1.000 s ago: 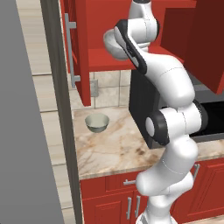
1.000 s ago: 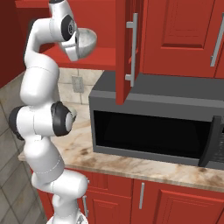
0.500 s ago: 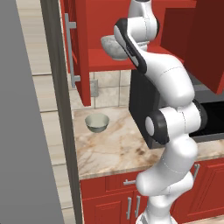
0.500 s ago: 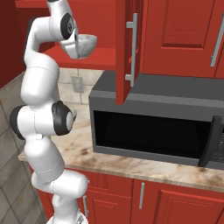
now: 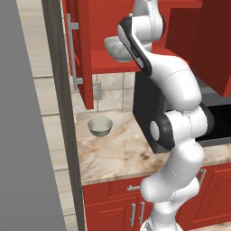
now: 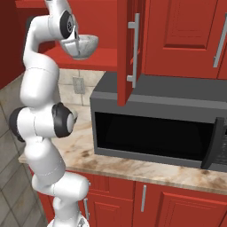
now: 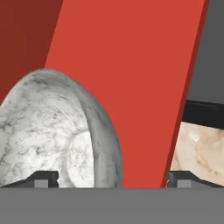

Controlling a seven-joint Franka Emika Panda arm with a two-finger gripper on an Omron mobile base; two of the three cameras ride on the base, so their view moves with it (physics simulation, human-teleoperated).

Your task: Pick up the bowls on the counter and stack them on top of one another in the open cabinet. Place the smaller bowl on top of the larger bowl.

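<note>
Red kitchen, big bowl on the shelf of the open cabinet [image 5: 113, 27].

Over the last second the gripper let go of the larger bowl [image 6: 83, 45] and it settled level; it now rests on the shelf, gripper [image 7: 109, 177] open around its rim. Smaller bowl [image 5: 100, 127] sits on the counter [image 5: 122, 153], below the cabinet. My guess: back the gripper away next.
</note>
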